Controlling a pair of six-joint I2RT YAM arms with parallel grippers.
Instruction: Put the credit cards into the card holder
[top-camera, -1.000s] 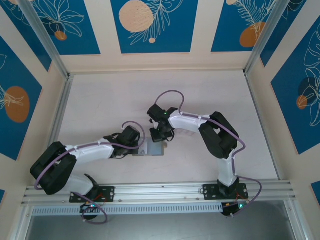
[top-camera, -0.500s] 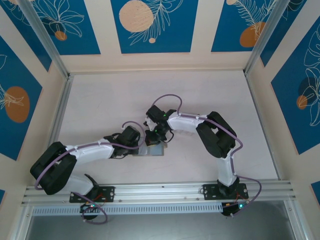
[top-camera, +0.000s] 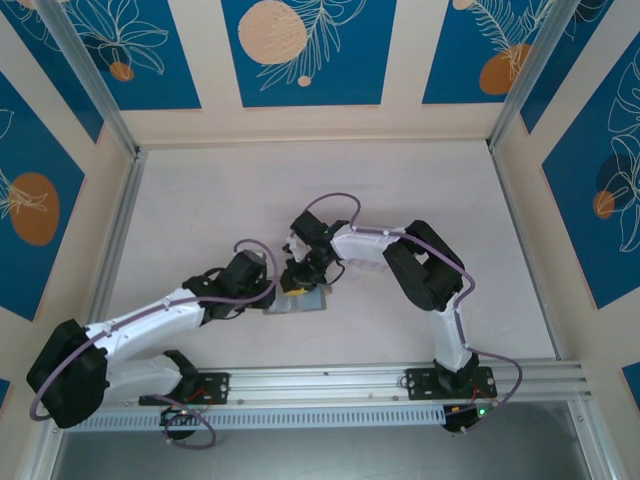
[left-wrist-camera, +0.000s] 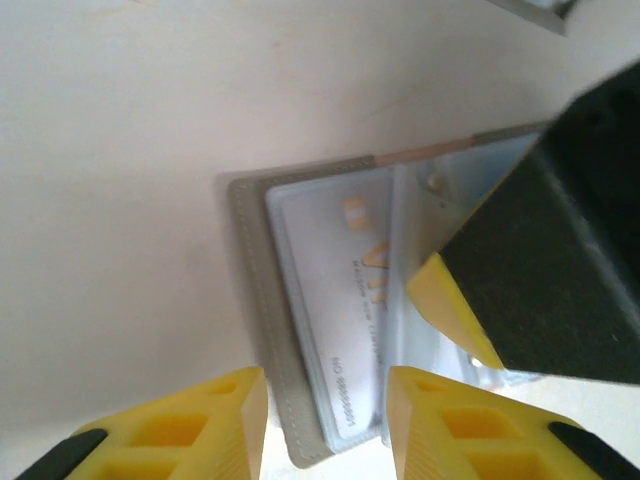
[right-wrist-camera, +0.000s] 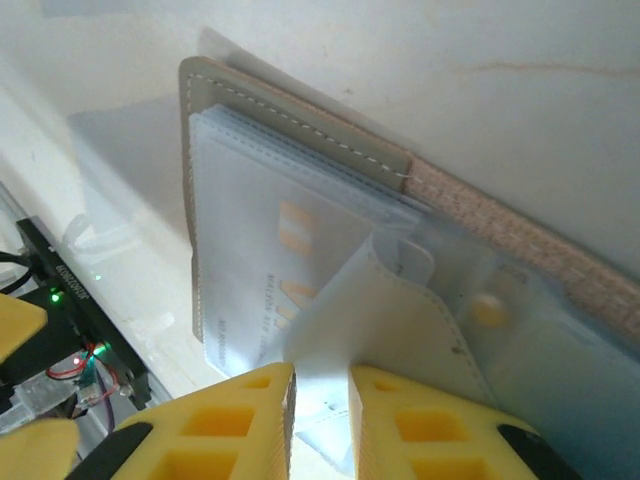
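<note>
The card holder (left-wrist-camera: 250, 300) is pictured lying open on the pale table (left-wrist-camera: 140, 110). Its grey stitched edge is seen in the gap between the fingertips of the left gripper (left-wrist-camera: 325, 425), whose yellow fingers are spread wide with nothing clamped. A white-grey card (left-wrist-camera: 330, 300) with orange lettering is lodged in a clear pocket of the holder, just ahead of those fingers.

The right gripper (right-wrist-camera: 320, 405) is set close over the holder from the opposite side. Its fingers are held narrow, and a translucent inner flap (right-wrist-camera: 375, 320) runs down into the slot between them. Whether that flap is pinched or merely lying there cannot be told.

The step in hand is judged to be the seating of this card, which appears almost fully home. A clean parting of the right fingers from the flap seems called for next, so that the pocket is not dragged open or the card drawn back out. A lift clear of the holder would then be needed before any further card is fetched.
</note>
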